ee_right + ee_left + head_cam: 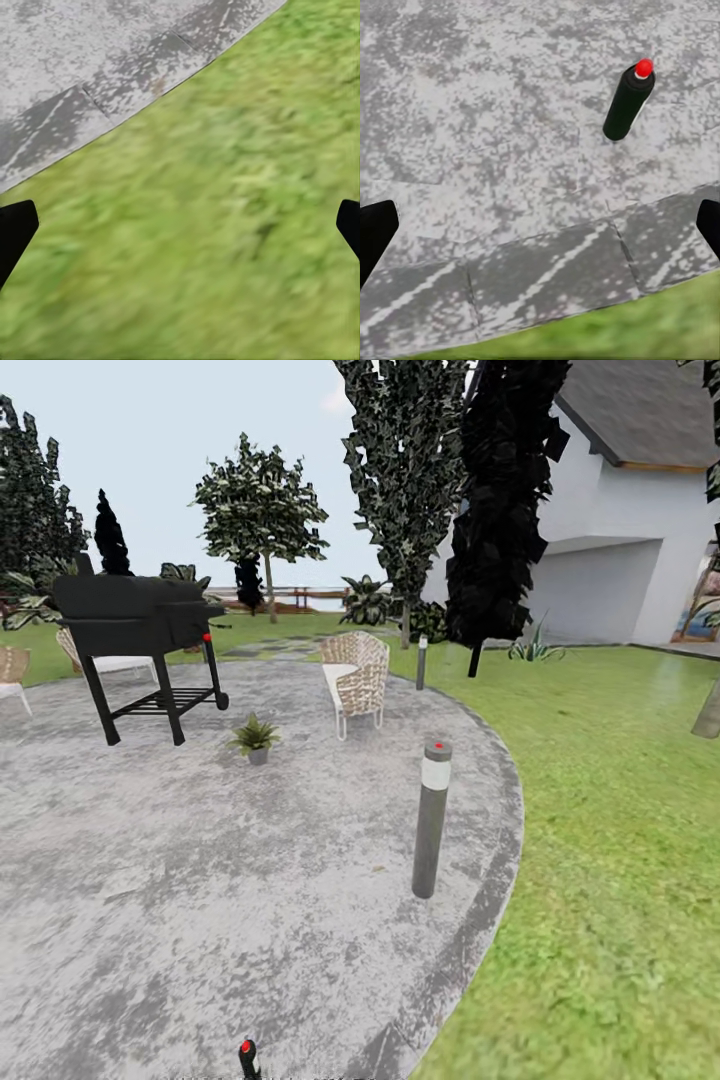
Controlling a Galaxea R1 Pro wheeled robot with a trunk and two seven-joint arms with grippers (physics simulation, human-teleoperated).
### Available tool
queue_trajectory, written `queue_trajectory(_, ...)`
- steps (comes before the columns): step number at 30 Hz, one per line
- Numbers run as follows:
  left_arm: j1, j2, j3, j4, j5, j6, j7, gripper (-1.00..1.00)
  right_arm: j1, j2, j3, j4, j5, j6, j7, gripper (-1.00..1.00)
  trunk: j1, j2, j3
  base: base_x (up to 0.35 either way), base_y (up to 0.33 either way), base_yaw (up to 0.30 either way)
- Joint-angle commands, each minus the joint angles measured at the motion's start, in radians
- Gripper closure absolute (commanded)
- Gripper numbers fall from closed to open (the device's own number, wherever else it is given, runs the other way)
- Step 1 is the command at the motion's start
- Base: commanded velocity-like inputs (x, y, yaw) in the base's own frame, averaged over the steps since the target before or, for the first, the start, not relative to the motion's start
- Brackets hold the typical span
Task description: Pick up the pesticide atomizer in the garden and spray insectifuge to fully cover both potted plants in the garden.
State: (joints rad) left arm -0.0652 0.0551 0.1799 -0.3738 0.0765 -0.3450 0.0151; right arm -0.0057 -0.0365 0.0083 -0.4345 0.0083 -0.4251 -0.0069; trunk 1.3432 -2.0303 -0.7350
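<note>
The pesticide atomizer (248, 1058), a slim dark bottle with a red cap, stands upright on the grey paving at the very bottom of the head view. In the left wrist view the atomizer (628, 101) stands well ahead of my left gripper (540, 232), which is open with nothing between its fingers. My right gripper (180, 229) is open too and hovers over green lawn beside the paving's edge. One potted plant (255, 738), a low green rosette in a small grey pot, sits on the paving in front of the grill.
A black grill (135, 630) on wheels stands at the back left, with a wicker chair (356, 678) to its right. A grey bollard lamp (432, 818) rises near the paving's curved edge. Lawn (620, 840) spreads right, toward trees and a white house (630, 550).
</note>
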Motion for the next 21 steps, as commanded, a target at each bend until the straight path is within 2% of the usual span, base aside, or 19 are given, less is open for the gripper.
queue_trajectory(1, -0.001, 0.0, -0.002, 0.001, 0.008, -0.003, 0.0, -1.0, 0.0, 0.0, 0.001, 0.0, 0.001, -0.003, -0.001, -1.0, 0.004, -0.008, -0.005, 0.0, 0.0, 0.182)
queue_trajectory(6, -0.001, 0.0, -0.002, 0.001, 0.008, -0.003, 0.0, -1.0, 0.0, 0.0, 0.001, 0.0, 0.001, -0.003, -0.001, -1.0, 0.023, -0.043, -0.027, 0.0, 0.0, 0.182)
queue_trajectory(21, -0.001, -0.001, -0.002, 0.001, 0.008, -0.004, 0.0, -1.0, 0.0, 0.0, 0.001, 0.0, 0.001, -0.003, -0.001, -1.0, 0.023, -0.043, -0.043, 0.0, 0.0, 0.182)
